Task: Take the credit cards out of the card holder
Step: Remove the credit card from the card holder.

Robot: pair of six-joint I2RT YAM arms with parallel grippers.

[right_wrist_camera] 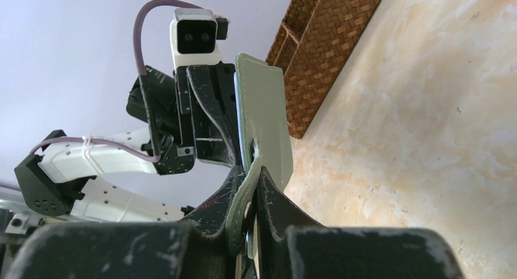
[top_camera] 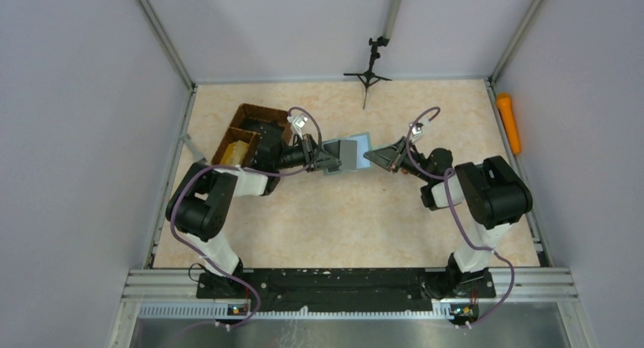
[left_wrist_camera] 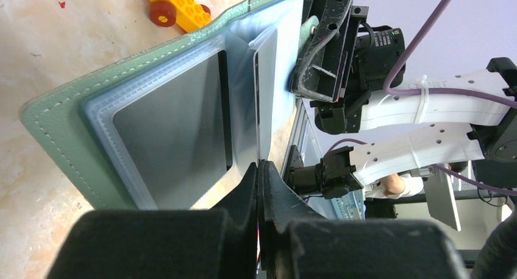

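The card holder (top_camera: pixel 357 147) is held up between both arms near the table's middle, open, grey-green outside (left_wrist_camera: pixel 55 114) and blue-grey inside. A dark grey credit card (left_wrist_camera: pixel 177 120) sits in one of its clear sleeves. A second thin light-grey credit card (left_wrist_camera: pixel 265 90) stands edge-on from a sleeve, and my left gripper (left_wrist_camera: pixel 261 164) is shut on its near edge. My right gripper (right_wrist_camera: pixel 255 164) is shut on the holder's green cover (right_wrist_camera: pixel 265 114) from the opposite side. In the top view the left gripper (top_camera: pixel 334 162) and the right gripper (top_camera: pixel 377 158) face each other across the holder.
A brown wicker tray (top_camera: pixel 250 120) stands at the back left, close behind my left arm, with a yellow block (top_camera: pixel 235 150) in it. An orange toy (top_camera: pixel 508 122) lies at the right wall. A small black tripod (top_camera: pixel 368 76) stands at the back.
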